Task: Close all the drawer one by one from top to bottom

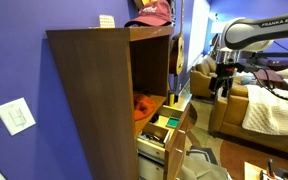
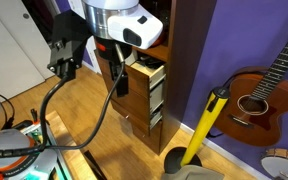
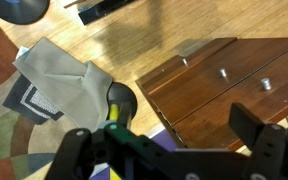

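- The gripper (image 3: 164, 138) hangs with its jaws spread wide and nothing between them. Its dark fingers (image 3: 74, 150) frame the bottom of the wrist view.
- The drawers (image 2: 150, 92) stand pulled out of the dark-brown cabinet (image 1: 89, 90), stacked one over another with their lighter inner sides showing. In the wrist view their flat fronts lie toward 3 o'clock, and small knobs (image 3: 265, 85) are visible on them.
- In an exterior view the gripper (image 1: 222, 85) is well apart from the drawers, at about 2 o'clock from them. From where I stand, no closing looks begun, so the top drawer (image 2: 147, 70) comes first.
- To do it well, I would bring the tool square to that top front and press near its middle, by the knob.
- The push should run straight along the slides toward the cabinet. An off-centre push could skew the drawer and bind it.
- No grasp is needed. Bringing the jaws together beforehand would give a firmer pushing face.
- The approach should come in above the middle drawer, so that one is not nudged out of turn.
- The yellow-handled tool (image 2: 209, 125) leans at about 5 o'clock from the cabinet and the guitar (image 2: 264, 95) sits at 3 o'clock. The arm should swing clear of both.
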Available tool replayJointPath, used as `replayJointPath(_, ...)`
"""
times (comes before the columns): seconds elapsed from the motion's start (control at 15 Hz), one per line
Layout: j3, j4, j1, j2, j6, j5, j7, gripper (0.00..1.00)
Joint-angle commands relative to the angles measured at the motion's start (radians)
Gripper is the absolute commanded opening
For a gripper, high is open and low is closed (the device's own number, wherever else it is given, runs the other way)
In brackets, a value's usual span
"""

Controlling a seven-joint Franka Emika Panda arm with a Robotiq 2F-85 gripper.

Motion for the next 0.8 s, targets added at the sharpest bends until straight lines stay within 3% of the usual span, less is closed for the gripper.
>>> replayJointPath(0.0, 0.004, -0.056, -0.014, -0.029, 0.05, 0.036, 0.032, 1.0)
replayJointPath(0.4, 0.008, -0.135, -0.022, -0.041, 0.21, 0.075, 0.06, 1.0)
replayJointPath(0.73, 0.008, -0.189, -0.016, -0.036, 0.258, 0.144, 0.1, 1.0)
